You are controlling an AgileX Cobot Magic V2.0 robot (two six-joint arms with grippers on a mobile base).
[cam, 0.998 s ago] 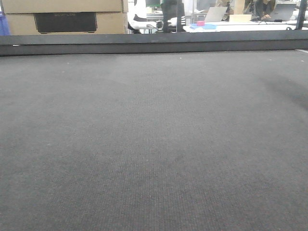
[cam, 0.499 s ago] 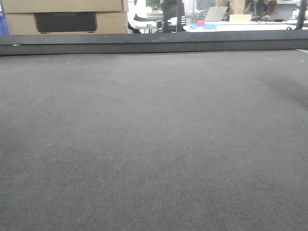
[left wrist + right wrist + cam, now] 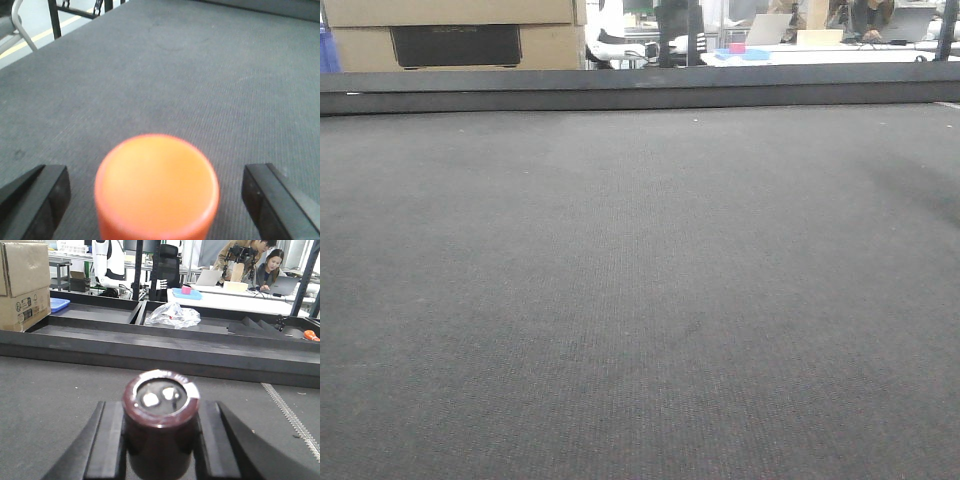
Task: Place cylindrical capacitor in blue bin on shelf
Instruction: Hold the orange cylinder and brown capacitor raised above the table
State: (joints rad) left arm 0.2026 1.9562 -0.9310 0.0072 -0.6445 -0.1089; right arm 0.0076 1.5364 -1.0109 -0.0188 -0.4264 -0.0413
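The cylindrical capacitor (image 3: 161,410), a dark maroon stub with a light rim and two shiny terminals on top, stands upright in the right wrist view. My right gripper (image 3: 160,442) is shut on it, both black fingers (image 3: 112,440) pressed against its sides above the grey mat. In the left wrist view my left gripper (image 3: 156,192) is open, and an orange cylinder (image 3: 157,182) stands between its black fingers (image 3: 47,187) with a gap on each side. The shelf and the blue bin are out of view. The front view shows no gripper.
Grey mat (image 3: 640,300) fills the front view, ending at a raised black ledge (image 3: 640,88). Beyond the ledge (image 3: 160,347) lie black trays, a crumpled plastic bag (image 3: 172,315), cardboard boxes (image 3: 22,285), a flat blue tray (image 3: 59,304) and people at a white table.
The far background in the front view sits where it was a second ago. Nothing differs on the mat.
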